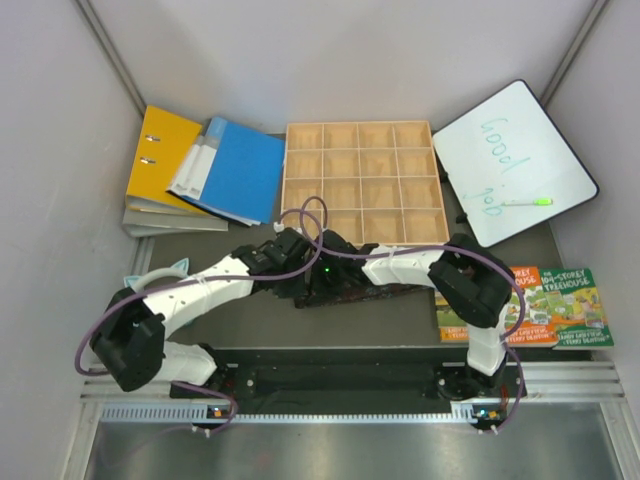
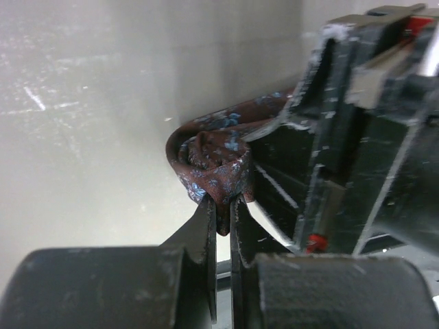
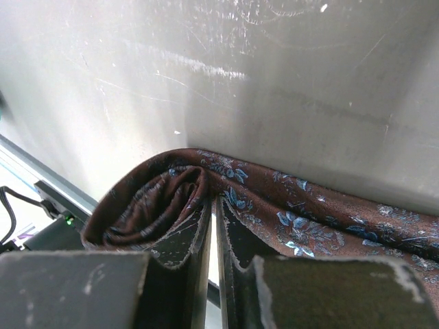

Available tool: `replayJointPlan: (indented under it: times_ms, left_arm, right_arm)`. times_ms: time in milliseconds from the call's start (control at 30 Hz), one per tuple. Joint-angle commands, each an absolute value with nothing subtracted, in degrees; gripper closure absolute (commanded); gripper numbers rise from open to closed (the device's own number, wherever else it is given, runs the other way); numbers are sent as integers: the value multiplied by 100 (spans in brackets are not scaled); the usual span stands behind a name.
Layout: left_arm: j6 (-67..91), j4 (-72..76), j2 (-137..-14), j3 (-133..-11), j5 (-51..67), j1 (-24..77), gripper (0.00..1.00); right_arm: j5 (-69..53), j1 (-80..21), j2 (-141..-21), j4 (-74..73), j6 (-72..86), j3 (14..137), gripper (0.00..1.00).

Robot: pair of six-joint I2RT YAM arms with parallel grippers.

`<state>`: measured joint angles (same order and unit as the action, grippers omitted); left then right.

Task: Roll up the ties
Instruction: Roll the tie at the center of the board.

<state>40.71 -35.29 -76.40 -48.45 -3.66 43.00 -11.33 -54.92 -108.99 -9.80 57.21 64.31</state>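
A dark brown tie (image 1: 385, 292) with small blue flowers lies on the dark mat in front of the wooden tray. Its near end is wound into a small roll (image 2: 214, 159). My left gripper (image 2: 224, 209) is shut on the lower edge of that roll, a tip of fabric pinched between its fingers. The right gripper (image 3: 213, 203) is shut on the tie too, gripping where the rolled part (image 3: 152, 203) meets the flat band (image 3: 315, 221) that runs off to the right. Both grippers meet at mid-table (image 1: 318, 272), and the right gripper's black body (image 2: 357, 137) fills the right of the left wrist view.
A wooden compartment tray (image 1: 362, 183) stands just behind the grippers. Yellow (image 1: 160, 158) and blue binders (image 1: 235, 168) lie at the back left. At the back right are a whiteboard (image 1: 515, 160) and a green marker (image 1: 527, 202). Picture books (image 1: 545, 305) lie at the right.
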Motion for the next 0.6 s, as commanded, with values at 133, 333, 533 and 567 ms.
replayJointPlan:
  times_ms: [133, 333, 533, 567]
  left_arm:
    - [4324, -3410, -8129, -5300, -404, 4667, 98]
    - [4386, -3375, -8481, -5352, -588, 4825, 98]
    - [4395, -3401, -8754, -5467, -685, 4913, 98]
    - [4395, -3410, -8771, -5475, -694, 4922, 98]
  right_arm:
    - [-1152, -5634, -10811, -895, 5617, 6653, 91]
    - [-950, -5581, -10609, -1396, 5458, 6583, 89]
    - [-791, -5441, -10170, -1731, 5353, 6311, 87]
    - [-765, -5423, -10099, -1836, 5344, 6267, 86]
